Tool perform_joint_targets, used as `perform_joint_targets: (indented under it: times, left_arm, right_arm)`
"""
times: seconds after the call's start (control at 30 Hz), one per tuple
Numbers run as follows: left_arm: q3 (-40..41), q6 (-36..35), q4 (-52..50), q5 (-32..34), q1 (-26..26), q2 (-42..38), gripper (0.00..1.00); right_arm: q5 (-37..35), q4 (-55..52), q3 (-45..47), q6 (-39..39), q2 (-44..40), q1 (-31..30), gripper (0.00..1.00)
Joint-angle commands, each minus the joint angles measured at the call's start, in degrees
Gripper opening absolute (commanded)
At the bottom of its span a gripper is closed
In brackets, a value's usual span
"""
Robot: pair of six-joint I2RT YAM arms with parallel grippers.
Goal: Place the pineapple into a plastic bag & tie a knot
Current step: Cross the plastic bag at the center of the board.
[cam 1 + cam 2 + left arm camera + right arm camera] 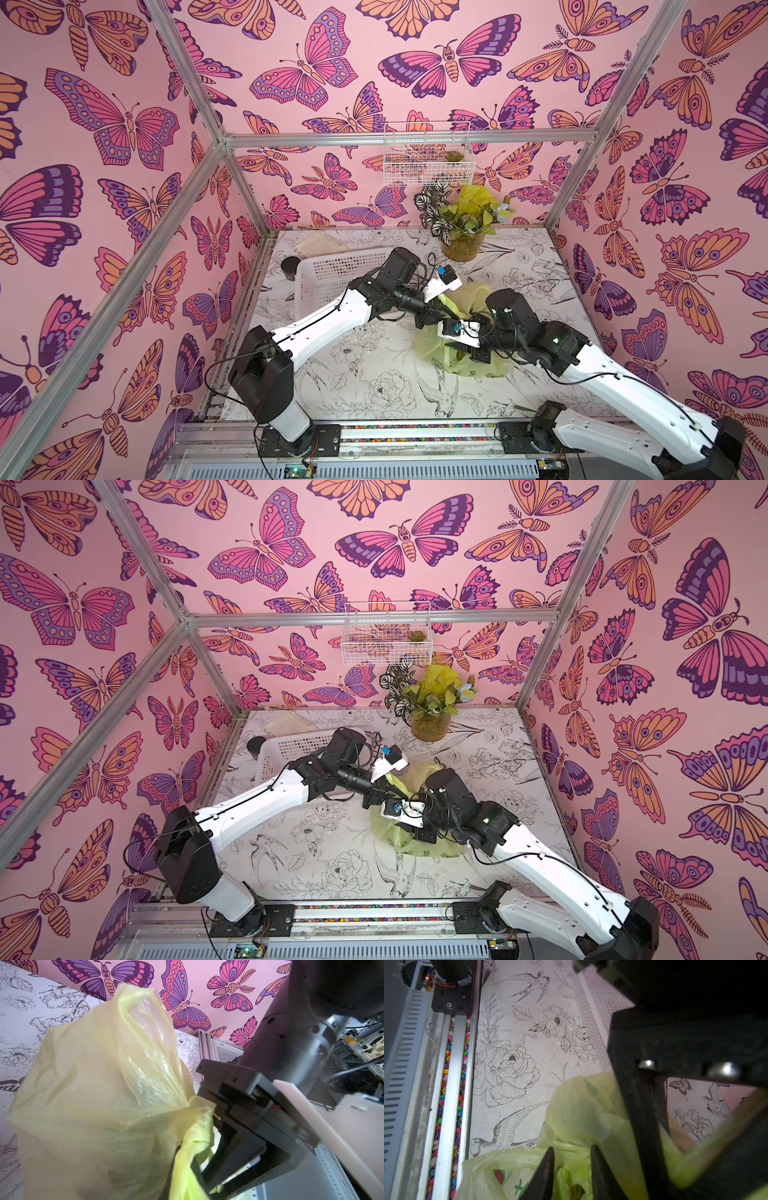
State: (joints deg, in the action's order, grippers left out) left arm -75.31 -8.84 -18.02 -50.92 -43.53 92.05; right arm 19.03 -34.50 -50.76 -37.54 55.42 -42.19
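Pinching a handle [193, 1147] of the plastic bag [428, 343] in tightly closed left jaws — probably tensioning it for the knot; right jaws parted around bunched film (gripping nothing). Bag slumped on the desk [353, 374], between both arms.

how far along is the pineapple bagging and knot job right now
Done: the bag bulges with something dark inside, likely the pineapple. In hand: the left gripper is shut on a handle; the right gripper hangs open over bunched plastic. Left: no knot shows and a loop stands free, so the tying is yet to do.
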Motion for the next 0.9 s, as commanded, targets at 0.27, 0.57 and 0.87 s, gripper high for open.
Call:
perform_joint_targets:
  times: [0.27,0.57,0.87]
  left_arm:
    - [5.51,2.90,10.90,5.74,-0.33,-2.09,0.00]
    - [8.76,4.38,15.54,5.78,-0.33,-4.06,0.00]
    - [10.42,3.43,17.74,5.13,-0.40,-5.04,0.00]
  right_arm:
    - [4.10,-27.90,-18.70,8.16,-6.57,-0.39,0.78]
    - [-18.62,-17.14,-29.95,65.33,-3.89,-0.37,0.36]
    - [-15.54,-29.99,-37.42,109.62,4.13,5.14,0.36]
